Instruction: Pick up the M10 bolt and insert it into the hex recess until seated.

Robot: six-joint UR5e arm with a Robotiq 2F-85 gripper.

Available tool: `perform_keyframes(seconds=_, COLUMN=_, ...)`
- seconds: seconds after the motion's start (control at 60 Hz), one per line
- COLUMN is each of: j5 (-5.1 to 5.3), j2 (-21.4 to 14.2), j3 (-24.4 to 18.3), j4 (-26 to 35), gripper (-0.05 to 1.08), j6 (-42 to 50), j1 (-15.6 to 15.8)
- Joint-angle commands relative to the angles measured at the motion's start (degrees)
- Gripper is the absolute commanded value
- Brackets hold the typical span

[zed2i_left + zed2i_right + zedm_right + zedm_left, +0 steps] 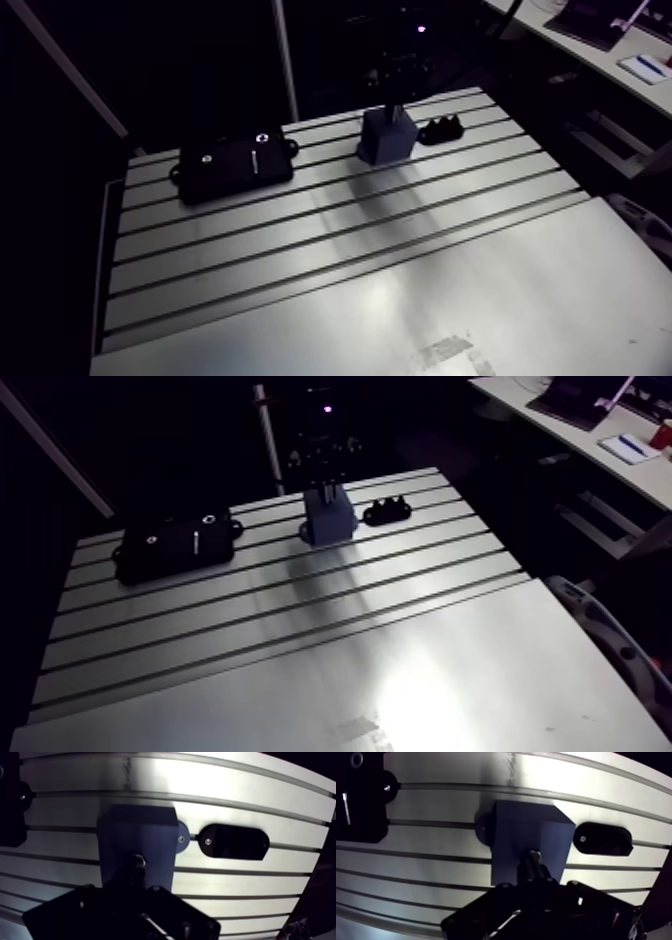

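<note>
We see the gripper (535, 871) poised directly over the blue block (521, 832), which stands toward the far side of the slotted aluminium table (400, 290). In the wrist view its two dark fingers are drawn in tight around the M10 bolt (534, 857) and grip it. The bolt's pale metal end shows just ahead of the fingertips, against the block's top face. We cannot tell whether the bolt has entered the hex recess, which the bolt and the fingers hide. A small black holder (601, 839) lies just beside the block on one side. A flat black plate (235, 165) lies well apart from the block on the other side.
</note>
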Motion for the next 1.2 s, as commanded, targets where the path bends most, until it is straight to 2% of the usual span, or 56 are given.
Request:
perform_keyframes(seconds=0.017, j5=-0.02, j2=0.0, j3=0.01, j4=-0.01, gripper=1.02, j6=-0.31, j1=0.08)
perform_keyframes(seconds=1.2, j5=-0.1, j2=0.44, j3=0.11, j4=-0.1, gripper=1.02, j6=-0.56, j1=0.09)
